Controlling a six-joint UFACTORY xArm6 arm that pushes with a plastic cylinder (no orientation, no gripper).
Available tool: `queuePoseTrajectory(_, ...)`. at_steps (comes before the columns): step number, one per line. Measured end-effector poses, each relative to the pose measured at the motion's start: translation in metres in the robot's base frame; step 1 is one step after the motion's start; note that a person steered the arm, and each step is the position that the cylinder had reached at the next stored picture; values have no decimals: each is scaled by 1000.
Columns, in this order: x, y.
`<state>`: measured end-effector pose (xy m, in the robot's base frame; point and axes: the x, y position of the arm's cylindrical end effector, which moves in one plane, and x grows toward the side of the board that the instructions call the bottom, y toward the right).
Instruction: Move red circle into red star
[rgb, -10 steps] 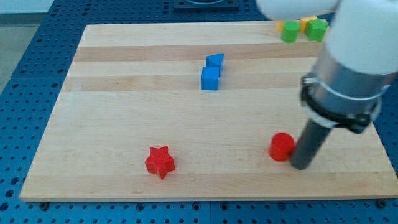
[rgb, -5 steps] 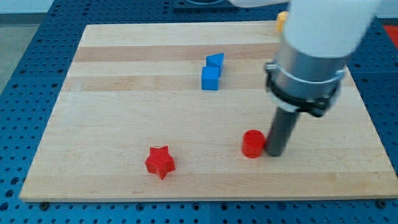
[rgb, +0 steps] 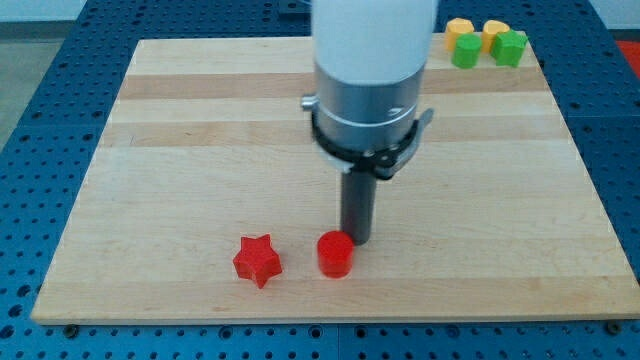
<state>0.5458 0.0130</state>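
The red circle (rgb: 334, 255) stands on the wooden board (rgb: 180, 170) near the view's bottom, a little right of the red star (rgb: 258, 260); a small gap separates them. My tip (rgb: 356, 241) rests against the circle's upper right side. The arm's grey and white body rises above it and covers the middle of the board.
Two green blocks (rgb: 465, 50) (rgb: 508, 47) and two yellow blocks (rgb: 459, 26) (rgb: 495, 29) sit at the board's top right corner. The blue blocks seen earlier are hidden behind the arm.
My tip has slid to the view's left, pushing the red circle leftward toward the red star. The arm now covers the blue blocks and uncovers the top right blocks.
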Motion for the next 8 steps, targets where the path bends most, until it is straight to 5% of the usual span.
queuePoseTrajectory(3,22,71)
queuePoseTrajectory(8,48,3)
